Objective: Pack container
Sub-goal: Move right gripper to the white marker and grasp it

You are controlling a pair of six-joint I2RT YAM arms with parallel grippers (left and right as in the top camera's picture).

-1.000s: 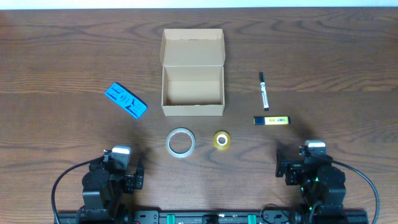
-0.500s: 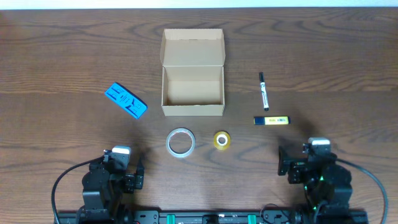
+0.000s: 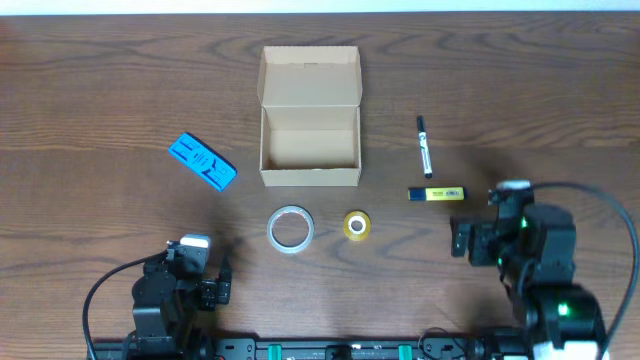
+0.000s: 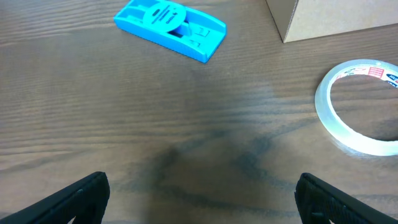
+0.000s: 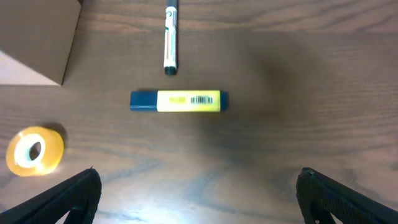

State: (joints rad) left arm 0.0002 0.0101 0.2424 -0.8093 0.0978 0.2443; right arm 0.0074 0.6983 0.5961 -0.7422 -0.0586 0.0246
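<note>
The tan cardboard container [image 3: 309,150] stands open at the table's middle back, its flap lid raised behind it; a corner shows in the left wrist view [image 4: 329,18] and in the right wrist view [image 5: 37,43]. A clear tape roll [image 3: 290,228] [image 4: 364,106] and a small yellow tape roll [image 3: 358,225] [image 5: 34,150] lie in front of it. A yellow highlighter [image 3: 437,193] [image 5: 176,101] and a black-and-white marker [image 3: 424,146] [image 5: 170,37] lie to its right. A blue stapler-like object [image 3: 202,160] [image 4: 171,26] lies to its left. My left gripper [image 3: 222,280] [image 4: 199,199] is open and empty near the front edge. My right gripper [image 3: 458,238] [image 5: 198,196] is open and empty, just short of the highlighter.
The table is dark wood [image 3: 100,90]. Black cables loop behind both arms at the front edge. A pale strip runs along the far edge of the table.
My right arm has moved forward, toward the highlighter. My left arm has not moved. No object has shifted.
</note>
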